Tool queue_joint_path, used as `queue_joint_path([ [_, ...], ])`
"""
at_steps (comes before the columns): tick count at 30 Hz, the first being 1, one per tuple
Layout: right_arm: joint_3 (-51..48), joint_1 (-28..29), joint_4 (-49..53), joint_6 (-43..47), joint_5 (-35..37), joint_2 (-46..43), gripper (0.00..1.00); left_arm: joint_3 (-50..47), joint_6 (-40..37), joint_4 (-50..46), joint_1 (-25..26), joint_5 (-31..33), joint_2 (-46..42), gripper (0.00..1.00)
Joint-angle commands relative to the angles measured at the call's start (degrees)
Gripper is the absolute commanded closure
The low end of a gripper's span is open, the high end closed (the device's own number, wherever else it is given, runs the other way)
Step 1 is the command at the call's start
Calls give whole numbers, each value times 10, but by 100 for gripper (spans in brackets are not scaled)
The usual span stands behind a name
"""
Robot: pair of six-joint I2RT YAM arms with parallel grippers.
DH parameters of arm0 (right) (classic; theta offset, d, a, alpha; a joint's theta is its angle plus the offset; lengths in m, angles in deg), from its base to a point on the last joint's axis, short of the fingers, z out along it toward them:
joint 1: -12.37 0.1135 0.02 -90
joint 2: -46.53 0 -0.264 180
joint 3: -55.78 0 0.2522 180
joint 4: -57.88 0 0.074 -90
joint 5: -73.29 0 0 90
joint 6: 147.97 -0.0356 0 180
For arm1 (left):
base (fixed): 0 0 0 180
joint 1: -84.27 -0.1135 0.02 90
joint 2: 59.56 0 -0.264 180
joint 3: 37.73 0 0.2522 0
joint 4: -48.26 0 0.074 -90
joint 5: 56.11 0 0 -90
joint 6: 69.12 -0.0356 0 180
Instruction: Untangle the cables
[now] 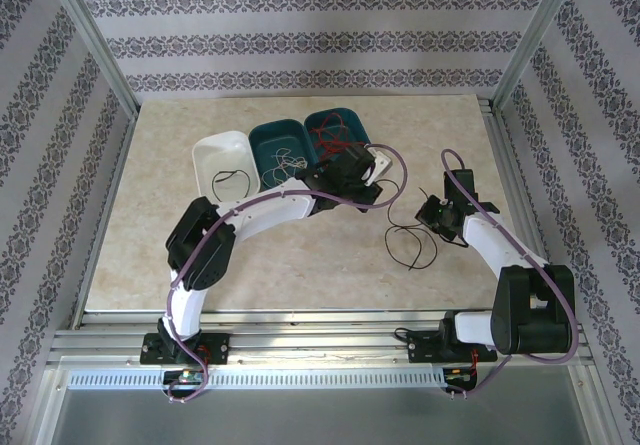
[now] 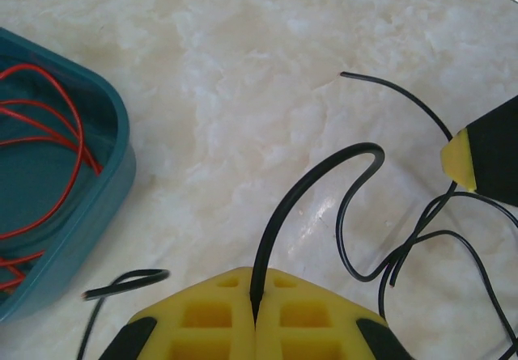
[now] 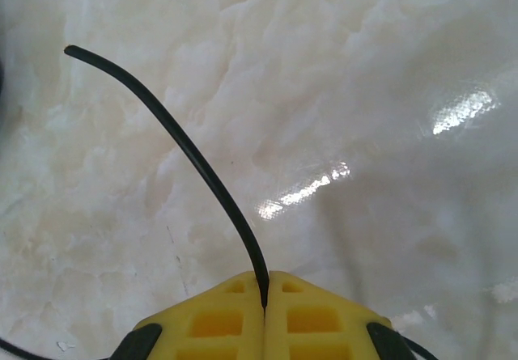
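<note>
- My left gripper [image 2: 256, 295] has yellow pads with black behind them; my right gripper [image 3: 265, 291] has the same yellow and black.
- The black cable [image 2: 299, 190] between my pads is glossy black, without any marking.
- The red cables [image 2: 77, 133] are bright red, inside a teal bin [image 2: 97, 206].
- At the far edge of the tabletop [image 1: 150, 225] are a second teal bin [image 1: 262, 137] and a white bin [image 1: 205, 150].
- The tabletop is cream-white with a cloudy marble pattern.
- My left arm [image 1: 262, 208] and right arm [image 1: 490, 240] are white and black, with purple cables [image 1: 405, 170].
- The walls [image 1: 300, 35] are white with grey-violet ornament stripes.
</note>
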Motion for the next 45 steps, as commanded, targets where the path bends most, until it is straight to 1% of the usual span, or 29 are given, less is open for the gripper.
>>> queue_joint_path([
  [1,24,-6,29,16,28,-27,100,-18,-2,20,1,18,-53,100],
  [6,39,-9,51,28,48,-60,100,-48,-14,25,1,46,-100,100],
  [10,45,-9,60,34,58,-86,100,-75,-17,40,0,56,-138,100],
  [15,47,-9,62,33,55,-106,100,-88,-3,45,-6,47,-173,100],
  [20,46,-9,66,35,54,-111,100,-115,23,75,-18,25,-213,100],
  [27,40,-9,65,39,56,-115,100,-160,72,99,-54,19,-277,100],
  [30,38,-9,65,40,57,-118,100,-180,100,102,-79,11,-312,100],
  [34,33,-9,62,37,56,-123,100,-217,142,103,-131,-3,-359,100],
  [41,28,-9,61,35,54,-126,100,-298,230,110,-260,-32,-439,100],
  [45,28,-9,60,34,54,-128,100,-315,237,89,-315,-27,-468,100],
])
